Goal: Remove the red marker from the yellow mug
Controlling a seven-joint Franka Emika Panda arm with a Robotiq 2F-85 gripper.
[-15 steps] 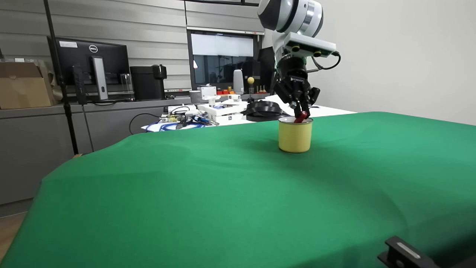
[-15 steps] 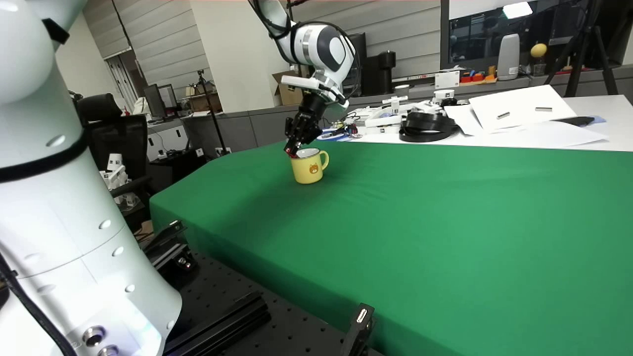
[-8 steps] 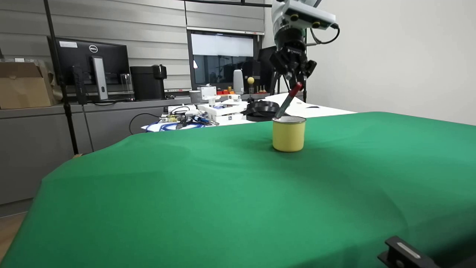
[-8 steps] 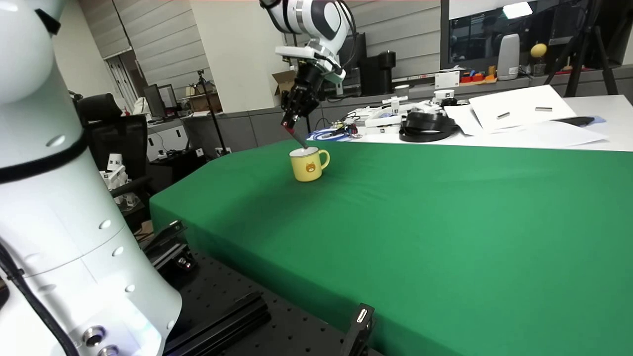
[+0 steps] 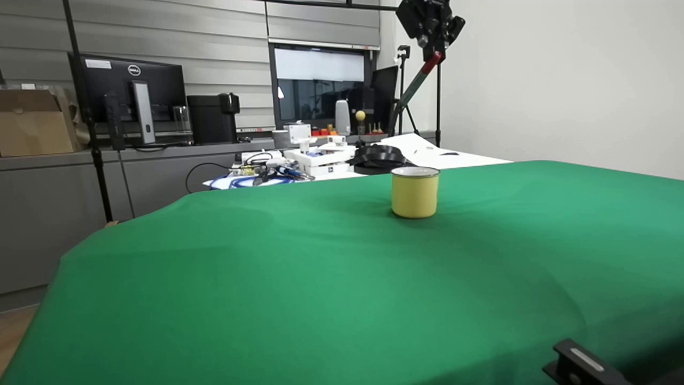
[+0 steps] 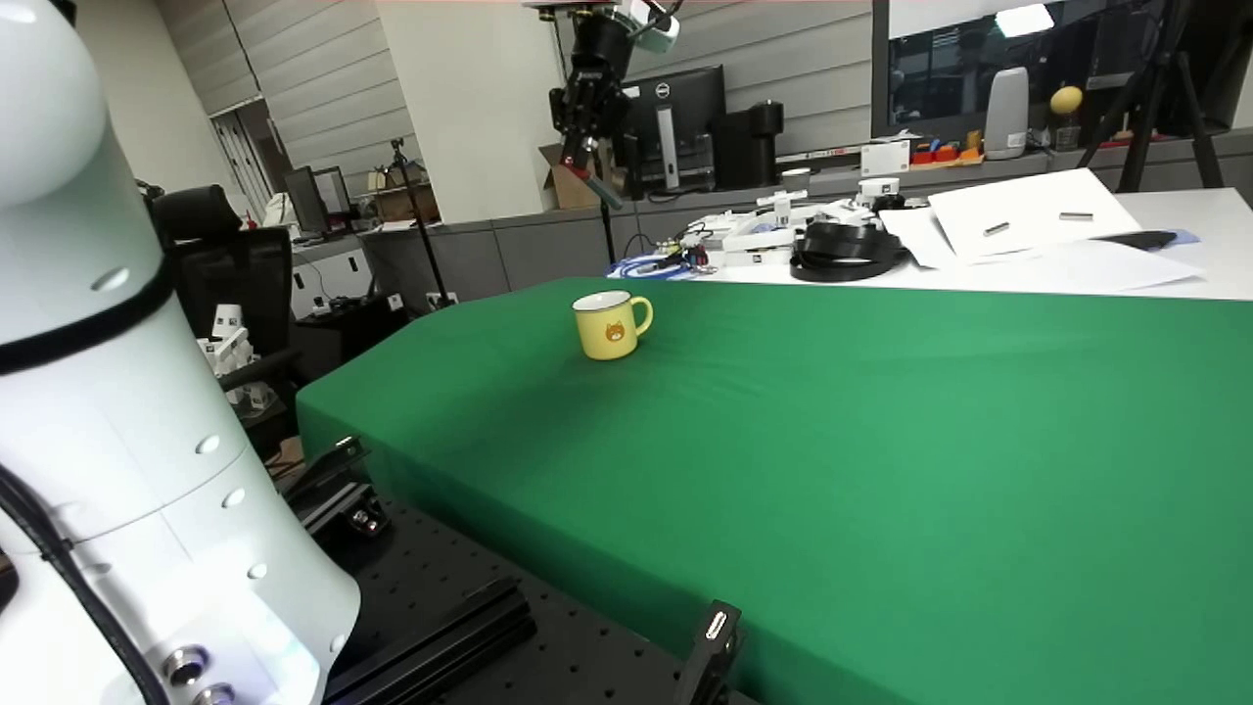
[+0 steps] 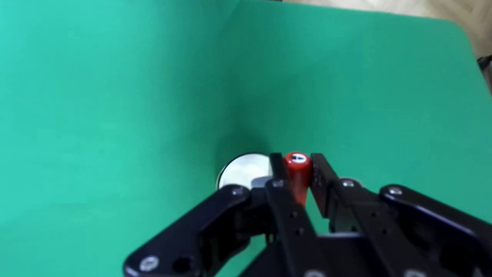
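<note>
The yellow mug (image 5: 415, 195) stands upright on the green cloth; in an exterior view (image 6: 602, 338) its handle and a small bear print show. In the wrist view its pale inside (image 7: 244, 169) lies below and left of the fingers, partly hidden by them. My gripper (image 5: 434, 53) is shut on the red end of the red marker (image 5: 416, 85), whose lower body looks dark. The marker hangs tilted in the air, well above the mug and apart from it, also in an exterior view (image 6: 597, 184). In the wrist view its red end (image 7: 298, 171) sits between both fingertips.
The green-covered table (image 5: 299, 278) lies below the gripper. A white table (image 6: 1077, 257) with papers, a black coil (image 6: 847, 250) and white parts stands behind. A monitor (image 6: 675, 127) and a cardboard box (image 6: 573, 186) stand at the back. Black clamps (image 6: 713, 646) sit along the near edge.
My gripper has risen, lifting the marker out of the mug and high above it. The mug shifted slightly in the first half second and then stayed put.
</note>
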